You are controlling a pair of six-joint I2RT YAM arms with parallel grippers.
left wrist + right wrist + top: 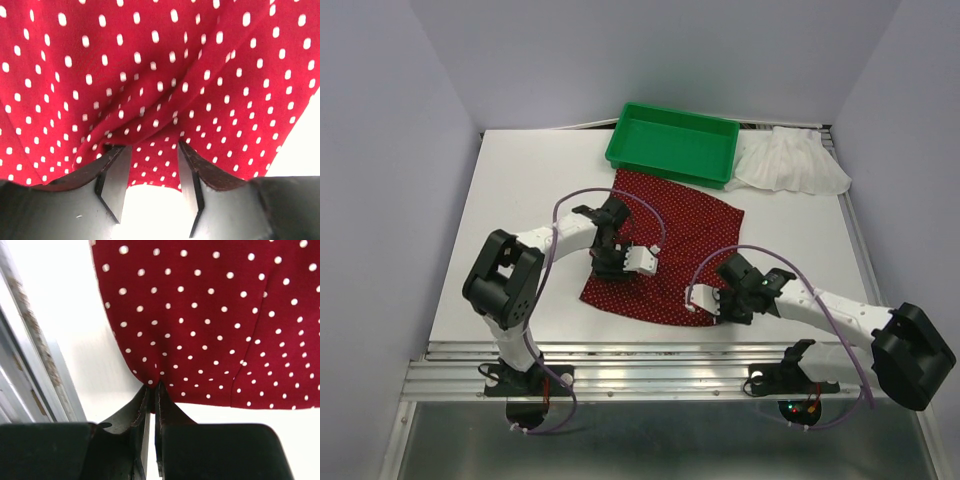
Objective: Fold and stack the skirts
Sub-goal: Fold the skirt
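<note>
- Your dark red dotted skirt (670, 245) lies spread flat on the white table (520, 200). Its long axis runs from the near hem away toward the green tray (665, 168), slanting a little to the right as it goes.
- Your left gripper (150, 150) is down on the skirt's left part with its fingers (114, 175) spread apart. A puckered ridge of cloth is bunched between them and just beyond the tips.
- Your right gripper (154, 390) has its fingers pressed together on the skirt's near hem, by a corner, and the cloth fans out beyond the tips.
- The white ruffled skirt (790, 165) lies well beyond both grippers, just beside the tray's right end.
</note>
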